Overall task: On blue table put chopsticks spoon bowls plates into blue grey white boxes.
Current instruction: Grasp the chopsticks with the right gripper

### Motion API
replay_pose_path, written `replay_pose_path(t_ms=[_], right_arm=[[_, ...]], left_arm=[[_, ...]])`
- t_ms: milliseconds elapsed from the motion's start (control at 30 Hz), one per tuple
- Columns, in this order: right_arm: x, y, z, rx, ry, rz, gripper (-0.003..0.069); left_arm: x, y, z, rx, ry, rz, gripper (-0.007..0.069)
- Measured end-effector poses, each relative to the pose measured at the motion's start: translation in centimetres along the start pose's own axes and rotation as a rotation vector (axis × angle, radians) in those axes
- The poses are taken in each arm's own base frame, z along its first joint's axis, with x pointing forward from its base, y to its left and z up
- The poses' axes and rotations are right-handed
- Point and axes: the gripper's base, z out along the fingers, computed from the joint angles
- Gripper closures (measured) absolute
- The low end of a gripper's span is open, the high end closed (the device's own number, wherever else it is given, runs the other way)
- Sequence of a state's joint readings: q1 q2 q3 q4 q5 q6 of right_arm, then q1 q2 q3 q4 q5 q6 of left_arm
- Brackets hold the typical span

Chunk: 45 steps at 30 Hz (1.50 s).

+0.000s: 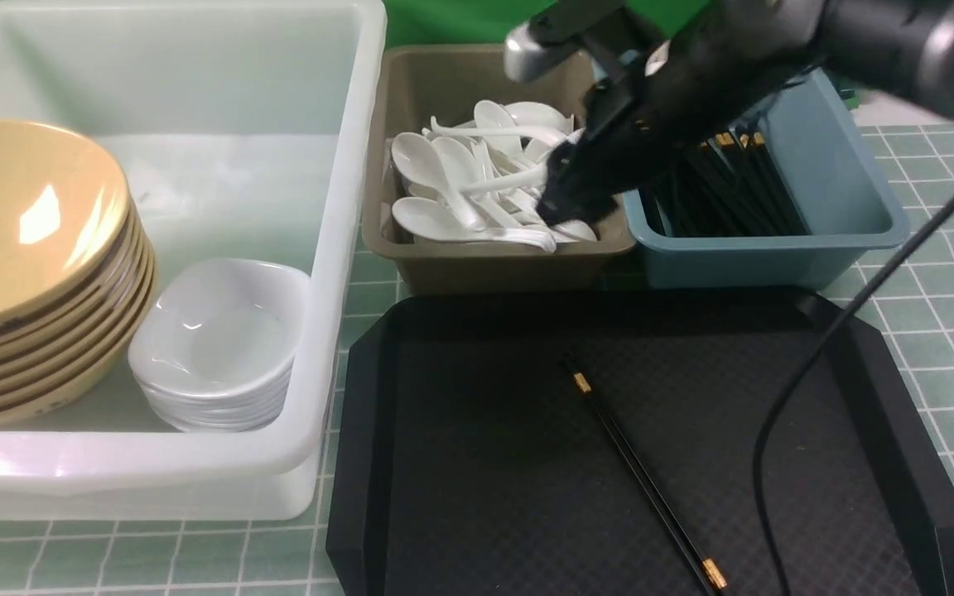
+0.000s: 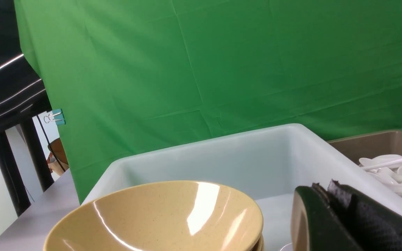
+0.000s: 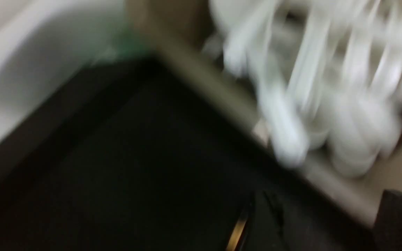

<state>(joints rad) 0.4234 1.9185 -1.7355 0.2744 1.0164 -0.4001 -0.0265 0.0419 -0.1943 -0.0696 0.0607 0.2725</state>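
Note:
My right gripper [image 1: 574, 201] hangs over the near side of the grey box [image 1: 444, 265], just above the pile of white spoons [image 1: 460, 186]. The right wrist view is blurred; there its fingers [image 3: 401, 219] stand wide apart with nothing between them. A pair of black chopsticks [image 1: 643, 476] with gold bands lies on the black tray [image 1: 899, 430]. More chopsticks [image 1: 721, 194] fill the blue box [image 1: 841, 174]. Yellow bowls [image 1: 26, 248] and white plates [image 1: 216, 348] are stacked in the white box [image 1: 336, 248]. My left gripper [image 2: 323, 188] is shut and empty beside the yellow bowls [image 2: 159, 216].
The three boxes stand side by side along the back of the green checked tabletop [image 1: 941, 331], with the tray in front of the grey and blue ones. My right arm's black cable [image 1: 816, 364] hangs across the tray's right side. A green backdrop [image 2: 222, 69] rises behind the boxes.

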Motion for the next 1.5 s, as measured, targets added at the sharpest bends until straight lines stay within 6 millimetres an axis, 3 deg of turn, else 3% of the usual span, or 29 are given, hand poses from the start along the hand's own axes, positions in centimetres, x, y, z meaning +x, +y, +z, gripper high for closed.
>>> replay_pose_path(t_ms=[100, 333, 467, 667, 1000, 1500], right_arm=[[2.3, 0.5, 0.8, -0.047, 0.143, 0.044, 0.0232], [9.9, 3.1, 6.4, -0.127, 0.443, 0.072, 0.0317], [11.7, 4.0, 7.7, -0.122, 0.469, 0.062, 0.0325], [11.5, 3.9, 7.9, -0.087, 0.413, 0.044, 0.0342], [11.6, 3.7, 9.1, -0.083, 0.415, 0.059, 0.0557], [11.2, 3.3, 7.5, -0.015, 0.369, -0.037, 0.0564]], left_arm=[[0.0, 0.0, 0.0, -0.001, -0.002, 0.000, 0.0620], [-0.1, 0.0, 0.0, -0.002, -0.006, 0.000, 0.0620], [-0.1, 0.0, 0.0, -0.002, -0.006, -0.001, 0.0620], [-0.1, 0.0, 0.0, -0.002, -0.006, 0.001, 0.0620], [-0.1, 0.0, 0.0, -0.002, -0.006, 0.001, 0.0620], [-0.1, 0.0, 0.0, -0.002, -0.006, 0.001, 0.0620]])
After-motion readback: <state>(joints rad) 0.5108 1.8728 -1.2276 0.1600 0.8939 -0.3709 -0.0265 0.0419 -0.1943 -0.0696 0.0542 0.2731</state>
